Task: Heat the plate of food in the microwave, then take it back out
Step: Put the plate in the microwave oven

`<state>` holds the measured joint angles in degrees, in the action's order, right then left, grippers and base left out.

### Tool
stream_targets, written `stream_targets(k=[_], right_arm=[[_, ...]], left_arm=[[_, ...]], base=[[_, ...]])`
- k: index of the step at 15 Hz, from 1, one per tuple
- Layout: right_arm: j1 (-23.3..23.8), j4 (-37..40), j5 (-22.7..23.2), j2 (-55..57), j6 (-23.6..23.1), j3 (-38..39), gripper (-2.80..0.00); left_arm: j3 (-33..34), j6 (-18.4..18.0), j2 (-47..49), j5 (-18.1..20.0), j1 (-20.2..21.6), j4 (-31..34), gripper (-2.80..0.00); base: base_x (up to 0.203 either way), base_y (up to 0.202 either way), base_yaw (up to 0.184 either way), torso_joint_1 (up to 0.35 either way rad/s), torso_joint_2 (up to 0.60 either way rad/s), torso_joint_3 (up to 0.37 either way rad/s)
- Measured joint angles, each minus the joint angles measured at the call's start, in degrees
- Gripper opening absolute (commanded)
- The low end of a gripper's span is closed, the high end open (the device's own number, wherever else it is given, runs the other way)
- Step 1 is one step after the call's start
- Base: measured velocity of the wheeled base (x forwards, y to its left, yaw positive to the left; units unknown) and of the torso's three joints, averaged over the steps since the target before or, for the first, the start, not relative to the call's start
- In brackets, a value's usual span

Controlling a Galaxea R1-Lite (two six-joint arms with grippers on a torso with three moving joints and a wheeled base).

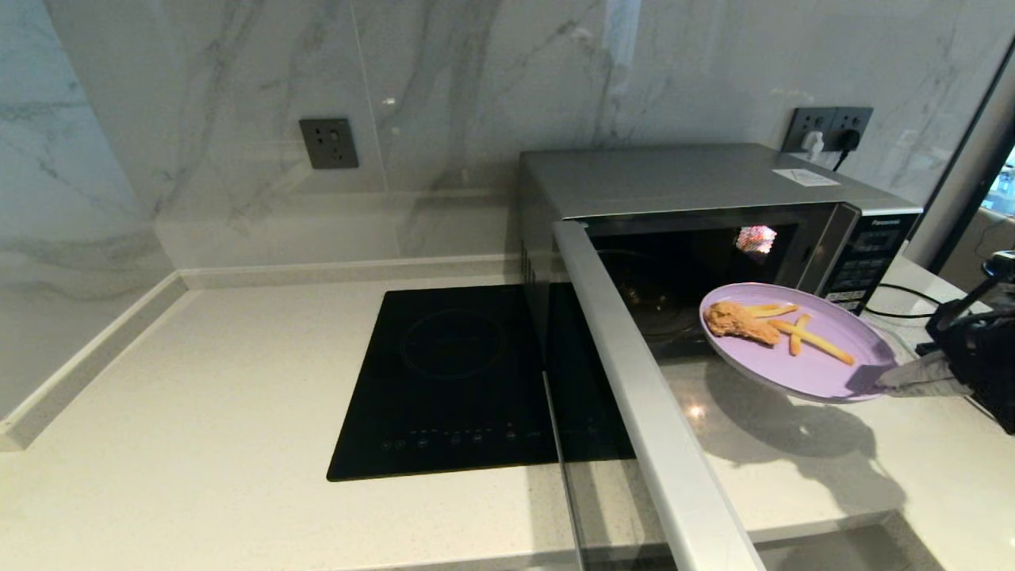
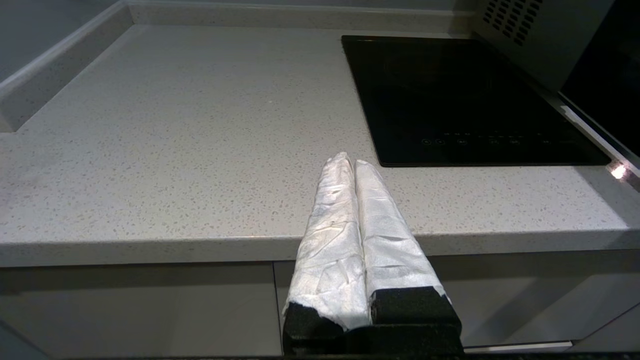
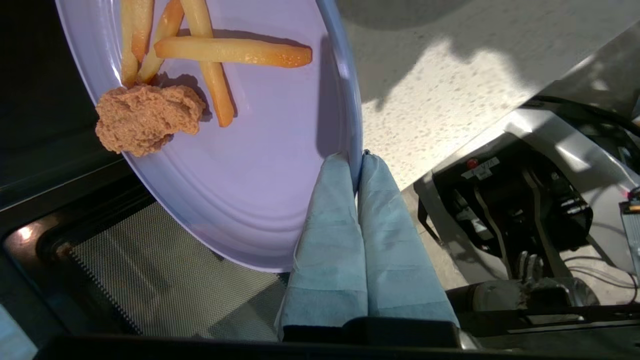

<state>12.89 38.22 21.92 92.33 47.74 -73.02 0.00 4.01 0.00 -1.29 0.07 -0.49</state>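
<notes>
At the far left the left gripper (image 2: 354,165) is parked low in front of the counter edge, its white-wrapped fingers pressed together and pointing over the countertop (image 1: 198,412), holding nothing. Next comes the black induction hob (image 1: 452,381), flush in the counter. The microwave (image 1: 682,182) stands beside it with its door (image 1: 642,396) swung wide open toward the robot. At the right, the plate of food (image 1: 825,361) hangs in the air just in front of the open cavity, tilted slightly, chicken and fries on top. The right gripper (image 1: 888,379) reaches in from the right edge, pointing steeply down, clamped on the plate's near rim.
</notes>
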Motion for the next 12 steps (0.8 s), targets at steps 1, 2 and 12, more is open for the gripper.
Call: stream_targets(k=[1, 2, 12], right_arm=[[-2.5, -0.6, -1.8, 0.5, 2.2, -0.5, -2.8], [-4.7, -1.4, -3.5, 1.2, 4.2, -1.0, -2.8], [-16.3, -8.1, -13.1, 13.7, 13.6, -12.5, -2.8]], left_arm=[[0.0, 0.0, 0.0, 0.0, 0.0, 0.0, -2.8], [0.0, 0.0, 0.0, 0.0, 0.0, 0.0, -2.8], [0.0, 0.0, 0.0, 0.0, 0.0, 0.0, -2.8]], base=[[0.0, 0.0, 0.0, 0.0, 0.0, 0.0], [0.0, 0.0, 0.0, 0.0, 0.0, 0.0], [0.0, 0.0, 0.0, 0.0, 0.0, 0.0]])
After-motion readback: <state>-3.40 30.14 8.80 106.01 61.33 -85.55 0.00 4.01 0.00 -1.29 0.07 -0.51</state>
